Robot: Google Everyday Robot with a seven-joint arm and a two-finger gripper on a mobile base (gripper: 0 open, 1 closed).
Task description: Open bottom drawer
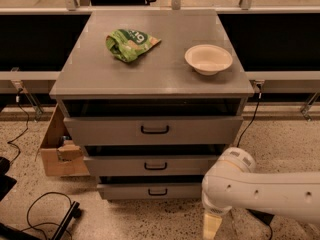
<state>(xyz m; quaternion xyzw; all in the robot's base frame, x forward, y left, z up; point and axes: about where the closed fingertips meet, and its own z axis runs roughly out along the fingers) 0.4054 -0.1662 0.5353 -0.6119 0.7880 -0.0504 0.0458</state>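
Observation:
The bottom drawer (130,190) is the lowest and narrowest grey front of the cabinet, with a small black loop handle (157,192). It looks shut or nearly shut, with a dark gap above it. My white arm (260,189) reaches in from the right at floor level. My gripper (212,226) hangs below the arm's wrist, low and to the right of the bottom drawer's front, apart from the handle.
The middle drawer (150,165) and the top drawer (152,130) sit above it. A green chip bag (130,44) and a white bowl (208,59) lie on the cabinet top. A cardboard box (57,151) stands at the left. Black cables (42,209) lie on the floor.

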